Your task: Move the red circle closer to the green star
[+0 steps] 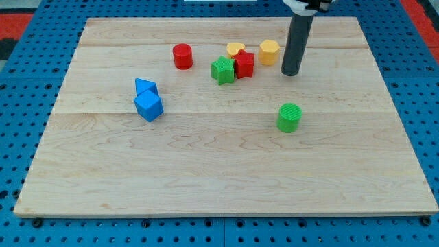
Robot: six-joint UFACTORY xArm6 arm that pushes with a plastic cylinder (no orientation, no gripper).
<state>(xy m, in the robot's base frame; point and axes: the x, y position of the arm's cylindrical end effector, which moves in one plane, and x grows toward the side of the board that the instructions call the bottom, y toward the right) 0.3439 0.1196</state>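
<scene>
- Eight blocks lie on the wooden board (226,171); entries run from the view's bottom to its top.
- Green cylinder (289,117): alone, nearest the bottom, right of centre.
- Blue cube (148,106) at the left, touching a second blue block (145,87) just behind it; shape of that one unclear.
- Green star (222,70) near centre-top, touching a red block (244,64) on its right.
- My tip (290,73): plain rod, nothing to open or close, touching no block; it stands just right of the yellow hexagon-like block (269,52).
- Red circle (182,56): left of the green star, apart from it, near the top.
- Yellow heart-like block (235,49) sits behind the red block.
</scene>
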